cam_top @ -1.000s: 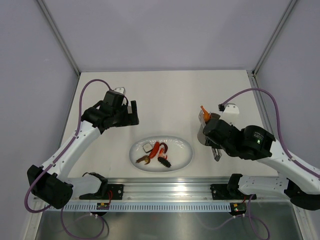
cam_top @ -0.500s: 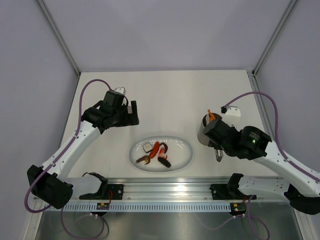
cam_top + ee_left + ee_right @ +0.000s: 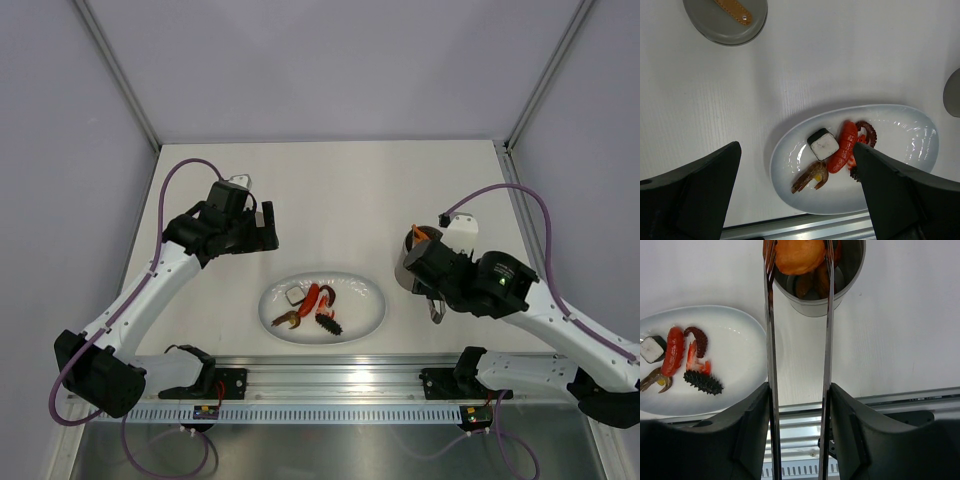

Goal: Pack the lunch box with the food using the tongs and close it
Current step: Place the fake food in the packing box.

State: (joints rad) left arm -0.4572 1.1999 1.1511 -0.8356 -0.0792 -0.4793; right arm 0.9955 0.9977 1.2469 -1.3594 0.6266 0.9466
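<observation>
My right gripper (image 3: 800, 390) is shut on the silver tongs (image 3: 771, 340), one finger pressing each arm. An orange food piece (image 3: 800, 255) sits between the tong tips at the mouth of the dark grey lunch box (image 3: 815, 300), with other pieces inside. From above, the lunch box (image 3: 408, 268) stands right of the plate, under my right gripper (image 3: 432, 285). More food lies on the white plate (image 3: 900, 130): a red sausage (image 3: 845, 147), a white square (image 3: 823, 143), a brown clawed piece (image 3: 811, 176) and a dark ridged piece (image 3: 702, 382). My left gripper (image 3: 796, 150) hangs open above the plate's left side.
The round grey lid (image 3: 715, 25) with its tan bar handle (image 3: 732, 9) lies flat on the table beyond the plate, at the top left of the left wrist view. An aluminium rail (image 3: 340, 372) runs along the table's near edge.
My right gripper has carried the orange piece in the tongs to the right and down into the lunch box mouth, and the tong arms have spread slightly. The left arm has not moved.
</observation>
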